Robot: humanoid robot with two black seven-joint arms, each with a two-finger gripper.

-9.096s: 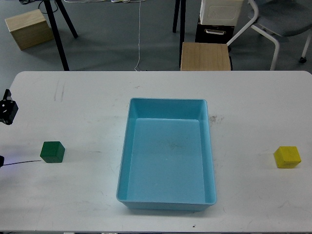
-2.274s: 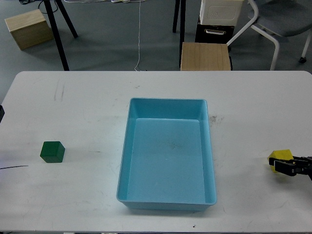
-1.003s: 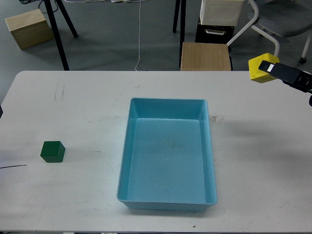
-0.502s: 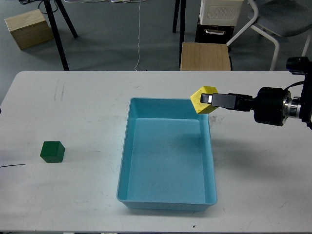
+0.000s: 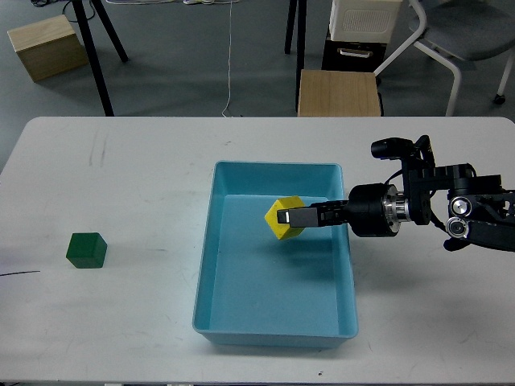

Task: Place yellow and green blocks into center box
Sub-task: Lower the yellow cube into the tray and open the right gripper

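The yellow block (image 5: 283, 218), gripped by the right hand (image 5: 288, 217), hangs over the blue tray (image 5: 275, 328), so release comes next, then the green block (image 5: 86, 250).

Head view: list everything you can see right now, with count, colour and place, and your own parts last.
yellow block: 1, yellow, held tilted over the blue tray's far half
green block: 1, dark green, on the table's left side, apart from the tray
blue tray: 1, light blue, table centre
table: 1, white, fills the lower view
wooden boxes: 2, tan, on the floor beyond the table, one far left, one centre right
chair: 1, grey and white, top right
right tool: 1, black, shut on the yellow block
left tool: not in view
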